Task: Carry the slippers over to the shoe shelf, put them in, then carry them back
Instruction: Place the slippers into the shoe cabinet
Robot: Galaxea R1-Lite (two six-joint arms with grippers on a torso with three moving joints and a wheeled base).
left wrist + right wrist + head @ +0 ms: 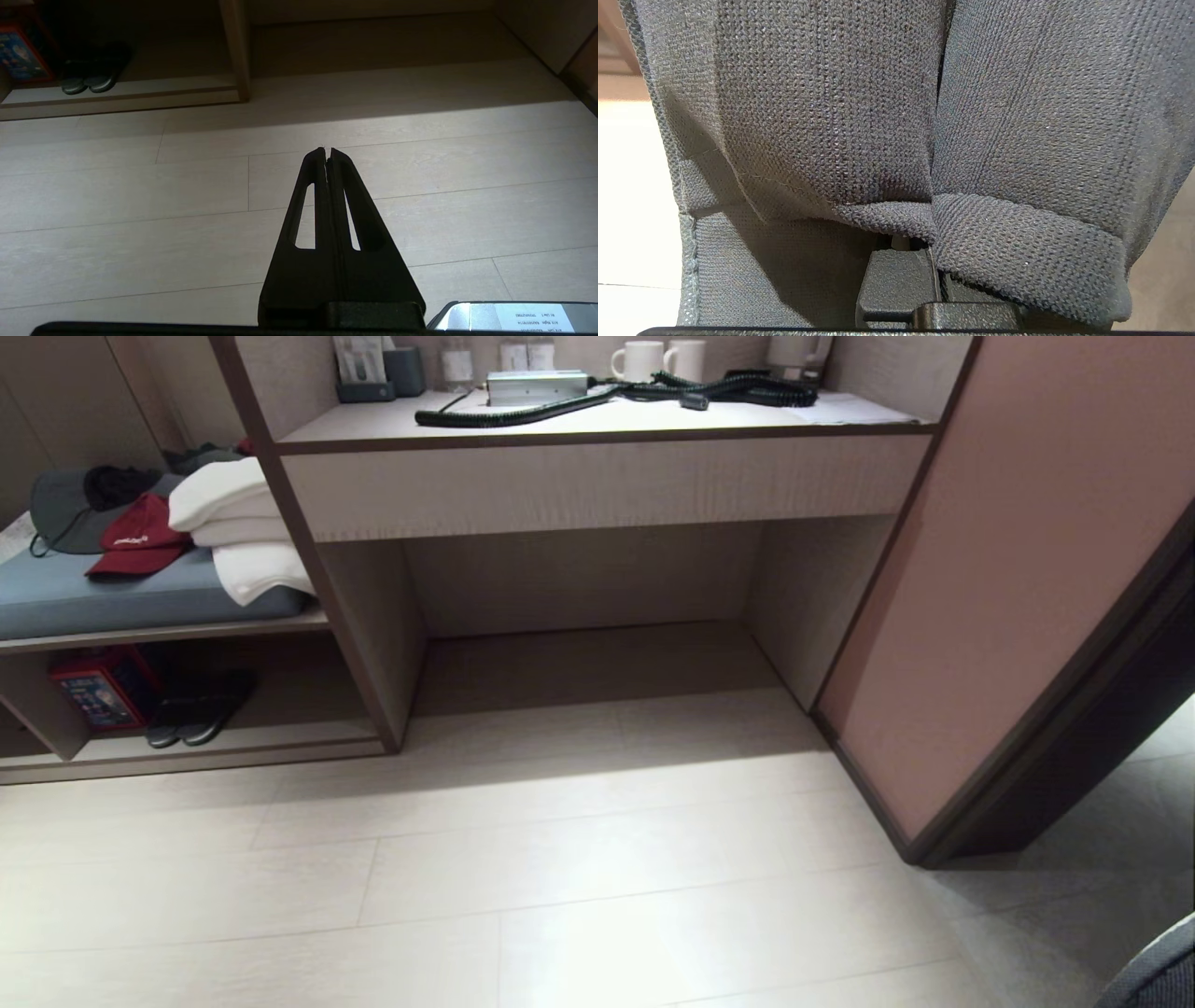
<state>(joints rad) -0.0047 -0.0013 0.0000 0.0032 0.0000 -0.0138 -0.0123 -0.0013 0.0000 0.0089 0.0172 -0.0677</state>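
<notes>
Slippers [840, 116]: coarse knitted grey cloth, matt, visible weave, stitched seams; right claw [931, 275]: matt black plastic; left claw [328, 156]: same matt black plastic, smooth; floor [560, 859]: pale wood-look planks, smooth, slight sheen; shoe shelf [280, 737]: beige wood-grain laminate, dark edge trim; surface [597, 485]: matching wood grain, matt; towels [238, 527]: white soft cloth; mugs [658, 359]: glossy white ceramic.

Black slippers [198, 709] on low shelf [233, 739].
</notes>
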